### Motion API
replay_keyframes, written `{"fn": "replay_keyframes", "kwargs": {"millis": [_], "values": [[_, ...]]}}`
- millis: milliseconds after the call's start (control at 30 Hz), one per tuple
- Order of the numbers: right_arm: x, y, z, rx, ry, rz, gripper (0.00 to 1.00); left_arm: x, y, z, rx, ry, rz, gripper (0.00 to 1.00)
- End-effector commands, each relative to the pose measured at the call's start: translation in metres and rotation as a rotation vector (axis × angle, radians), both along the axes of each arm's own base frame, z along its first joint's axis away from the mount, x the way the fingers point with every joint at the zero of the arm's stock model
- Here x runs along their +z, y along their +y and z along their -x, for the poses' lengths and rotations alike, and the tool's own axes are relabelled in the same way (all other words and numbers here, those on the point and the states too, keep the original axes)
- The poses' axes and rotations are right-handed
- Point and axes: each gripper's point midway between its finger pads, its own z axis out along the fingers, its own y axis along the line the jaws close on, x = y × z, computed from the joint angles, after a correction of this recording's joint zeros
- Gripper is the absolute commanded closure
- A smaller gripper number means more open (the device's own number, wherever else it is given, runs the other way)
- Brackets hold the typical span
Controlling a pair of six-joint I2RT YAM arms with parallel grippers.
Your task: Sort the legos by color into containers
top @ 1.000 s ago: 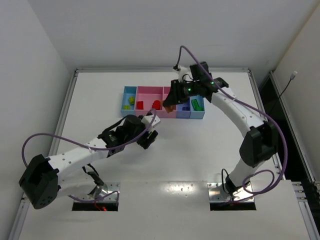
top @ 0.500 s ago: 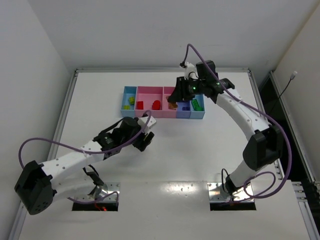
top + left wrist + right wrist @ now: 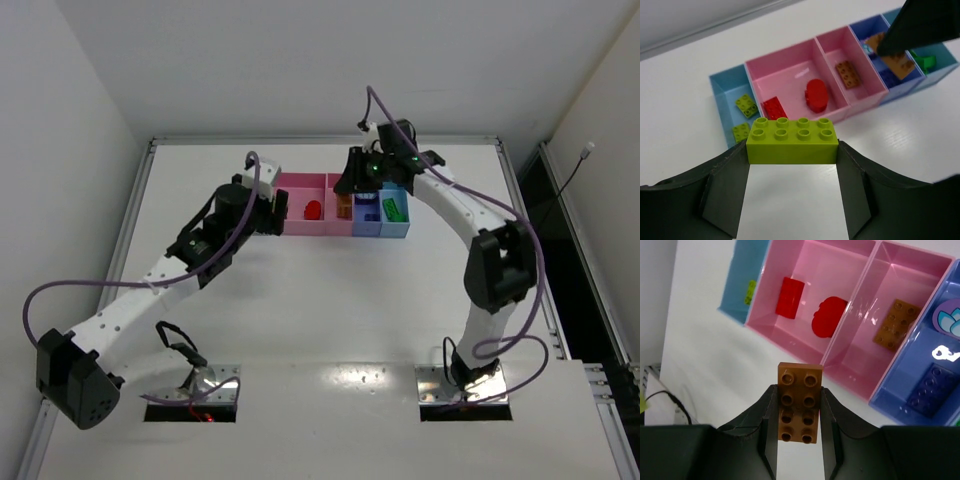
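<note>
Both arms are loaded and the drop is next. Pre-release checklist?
1. Yellow-green brick clamped squarely in left fingers: ok.
2. Held orange brick clamped in right fingers: ok.
3. Light blue tray holds only small yellow-green bricks: ok.
4. Narrow pink tray holds only a loose orange brick: ok.
5. Each held brick fully over its tray: cannot tell.

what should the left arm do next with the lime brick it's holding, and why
Probably bring it down into the light blue tray ahead and open: the left gripper is shut on the yellow-green brick, and that tray holds two matching bricks.
</note>
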Motion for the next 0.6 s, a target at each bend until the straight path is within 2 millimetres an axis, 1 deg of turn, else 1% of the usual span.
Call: {"fn": "replay_keyframes", "kwargs": {"millis": [0,33,67,100,133,167,200,233,267,333,367,400,433,500,533,567], "values": [[-0.004,0.011,-0.027,-0.046,-0.004,-0.012,1.0,0.029,0.017,-0.019,0.084,-0.069,0.037,1.0],[-0.009,0.01,-0.033,-0.059,-0.004,0.0,1.0,0.032,0.019,-0.023,0.095,-0.072,0.038,1.0],[-0.018,0.012,-0.038,-0.059,0.01,0.006,1.0,0.032,0.019,-0.023,0.095,-0.072,0.038,1.0],[-0.026,0.01,-0.041,-0.071,0.019,0.02,1.0,0.037,0.022,-0.025,0.097,-0.079,0.047,1.0],[-0.028,0.012,-0.044,-0.071,0.019,0.02,1.0,0.037,0.027,-0.027,0.111,-0.08,0.046,1.0],[-0.029,0.013,-0.047,-0.071,0.018,0.02,1.0,0.037,0.026,-0.027,0.102,-0.078,0.048,1.0],[-0.041,0.013,-0.048,-0.071,0.04,0.029,1.0,0.037,0.027,-0.028,0.102,-0.077,0.05,1.0],[-0.042,0.013,-0.052,-0.078,0.035,0.034,1.0,0.041,0.027,-0.028,0.102,-0.085,0.055,1.0],[-0.04,0.015,-0.056,-0.072,0.021,0.035,1.0,0.038,0.028,-0.031,0.101,-0.076,0.053,1.0],[-0.043,0.016,-0.061,-0.072,0.023,0.036,1.0,0.038,0.028,-0.031,0.101,-0.076,0.053,1.0],[-0.049,0.016,-0.061,-0.072,0.032,0.04,1.0,0.038,0.028,-0.031,0.101,-0.076,0.053,1.0],[-0.05,0.014,-0.063,-0.077,0.021,0.056,0.98,0.034,0.027,-0.032,0.101,-0.067,0.047,1.0],[-0.051,0.013,-0.066,-0.084,0.019,0.062,0.95,0.034,0.03,-0.034,0.111,-0.067,0.047,1.0],[-0.054,0.01,-0.066,-0.091,0.016,0.083,0.87,0.03,0.029,-0.035,0.111,-0.057,0.042,1.0],[-0.058,0.01,-0.066,-0.091,0.025,0.087,0.85,0.026,0.033,-0.038,0.121,-0.05,0.037,1.0],[-0.059,0.008,-0.068,-0.094,0.017,0.099,0.84,0.026,0.033,-0.038,0.121,-0.05,0.037,1.0]]}}
